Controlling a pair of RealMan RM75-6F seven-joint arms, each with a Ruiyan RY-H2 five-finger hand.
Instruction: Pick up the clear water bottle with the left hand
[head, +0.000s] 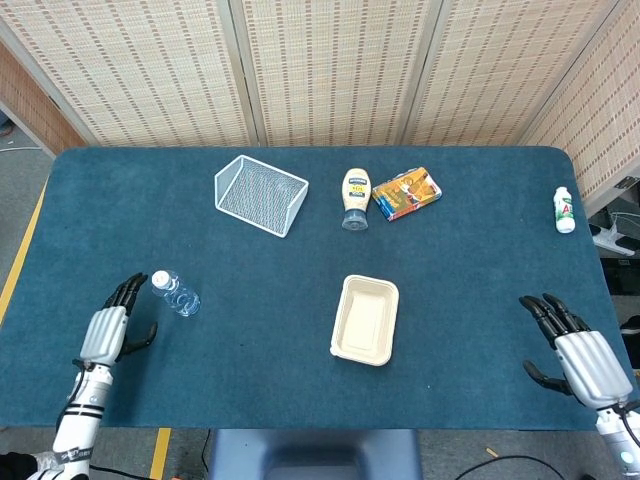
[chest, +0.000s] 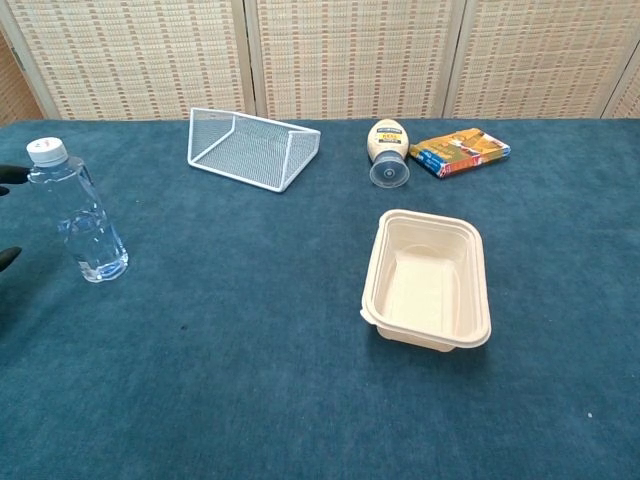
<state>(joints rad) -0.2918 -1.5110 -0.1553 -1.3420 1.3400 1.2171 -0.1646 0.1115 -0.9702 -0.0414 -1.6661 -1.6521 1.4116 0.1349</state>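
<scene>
The clear water bottle (head: 176, 294) is seen standing upright on the blue surface (head: 250, 300) near its front left part, its white cap on. The left hand (head: 108, 328) is placed just beside the bottle on its outer side; its fingers (head: 126, 291) are spread and extended toward the cap, and nothing is held in them. No contact with the bottle can be made out. In the chest view only dark fingertips (chest: 8, 258) are shown at the left edge, close to the bottle (chest: 78, 212).

The right hand (head: 583, 350) is positioned over the front right corner of the surface, with its fingers apart and nothing grasped.

A white wire basket (head: 260, 194) is found toward the back, lying on its side. To its right a squeeze bottle (head: 354, 197) is laid flat, with a colourful packet (head: 406, 193) just beside it. A beige tray (head: 365, 319) is set near the middle, and a small white bottle (head: 564, 210) is seen by the far right edge.
</scene>
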